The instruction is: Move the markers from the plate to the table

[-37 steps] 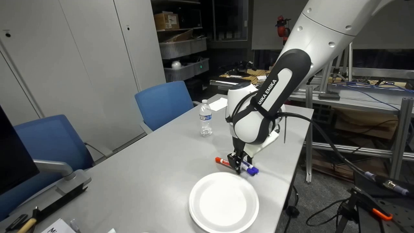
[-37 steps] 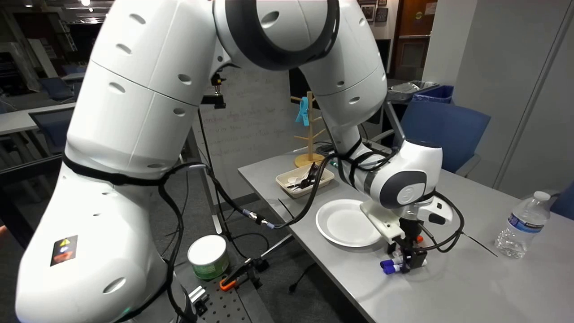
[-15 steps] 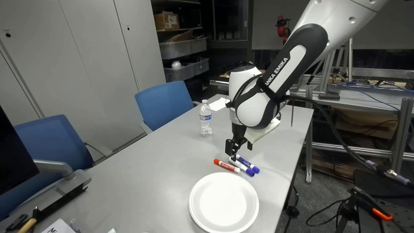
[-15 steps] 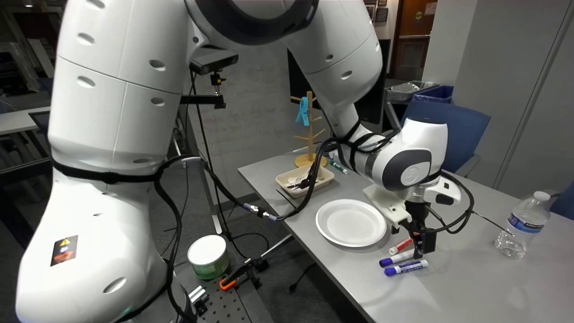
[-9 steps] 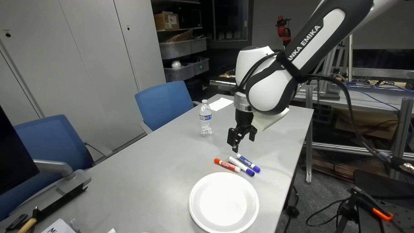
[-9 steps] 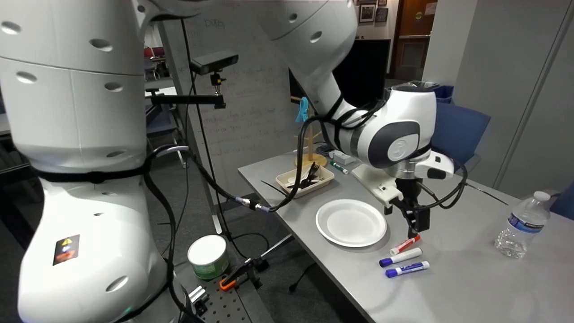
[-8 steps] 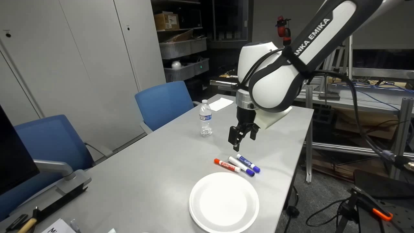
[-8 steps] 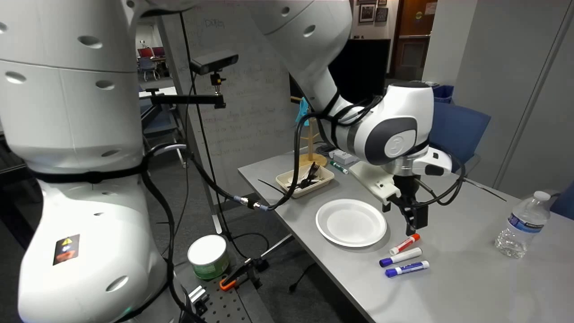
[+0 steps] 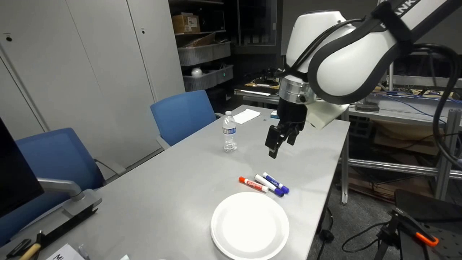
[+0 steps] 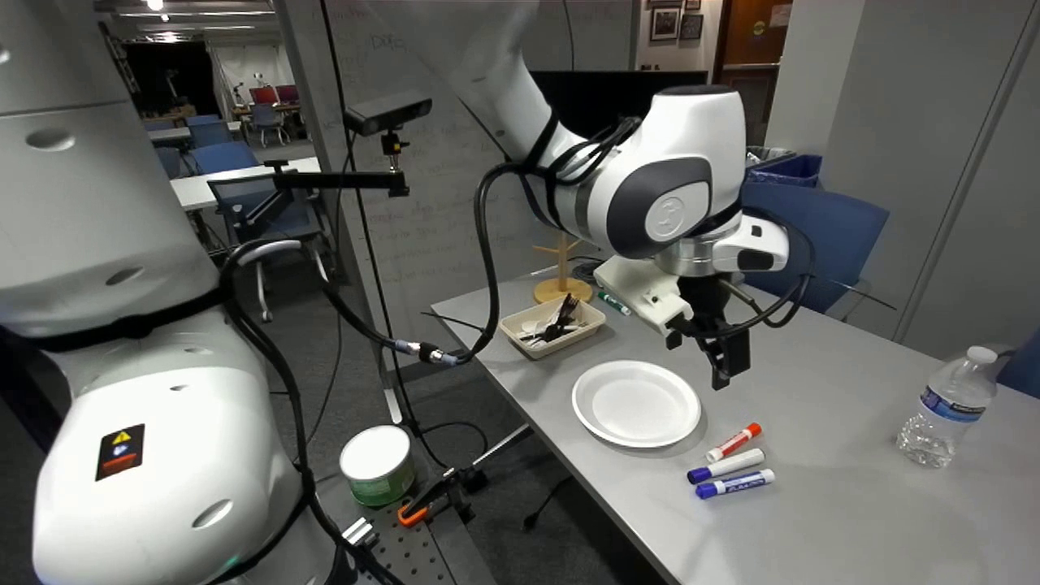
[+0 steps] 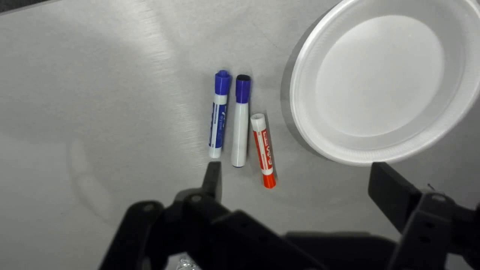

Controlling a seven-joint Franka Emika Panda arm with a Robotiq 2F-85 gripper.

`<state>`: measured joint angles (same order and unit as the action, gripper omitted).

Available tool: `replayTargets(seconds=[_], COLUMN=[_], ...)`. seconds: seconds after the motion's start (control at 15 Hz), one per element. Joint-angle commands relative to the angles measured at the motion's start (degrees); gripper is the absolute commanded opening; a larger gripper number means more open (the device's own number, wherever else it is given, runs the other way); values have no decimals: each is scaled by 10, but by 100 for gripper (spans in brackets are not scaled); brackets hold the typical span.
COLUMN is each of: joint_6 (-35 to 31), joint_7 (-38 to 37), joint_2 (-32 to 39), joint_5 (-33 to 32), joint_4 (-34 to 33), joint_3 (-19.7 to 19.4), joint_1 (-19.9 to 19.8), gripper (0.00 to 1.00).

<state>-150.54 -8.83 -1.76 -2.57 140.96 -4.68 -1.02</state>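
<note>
The red marker [image 9: 253, 184], a white marker with a blue cap [image 9: 269, 185] and a blue-labelled marker with a blue cap [image 9: 276, 182] lie side by side on the grey table [image 9: 173, 187], just outside the plate's rim. They also show in the wrist view as the red marker [image 11: 264, 150], the white marker [image 11: 240, 127] and the blue-labelled marker [image 11: 218, 120]. The white plate [image 9: 249, 227] has nothing on it; it also shows in an exterior view [image 10: 635, 404]. My gripper [image 9: 282, 148] is open and empty, well above the table and apart from the markers; the wrist view shows its fingers spread [image 11: 296, 168].
A water bottle [image 9: 229, 131] stands on the table beyond the markers. A beige tray with cutlery [image 10: 552, 327], a wooden stand [image 10: 562, 284] and a green marker [image 10: 613, 303] are past the plate. Blue chairs [image 9: 184, 115] line one side. A monitor [image 9: 16, 173] stands at the table's end.
My gripper was down at the markers 2.5 seconds ago. It has risen away from them, fingers apart, and the arm has pulled back. The markers and plate have stayed nearly in place.
</note>
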Motion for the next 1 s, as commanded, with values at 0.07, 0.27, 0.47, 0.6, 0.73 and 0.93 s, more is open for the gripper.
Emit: replayTargets(seconds=[0.07,0.27,0.47,0.6,0.73,0.93], joint_6=[2,1,1,1,1,1], joint_7=[24,10,10,10,10,11], joint_2=[-99,-78,-95,-95,-95,-95], joint_5=[9,4,5,5,5,5], joint_4=[65,48,61,63,63,63], joint_3=[11,15,16,16,16,16], joint_1=[-5,-10,-10,-10,-10,-10], gripper=[100,100,100,100,100,100])
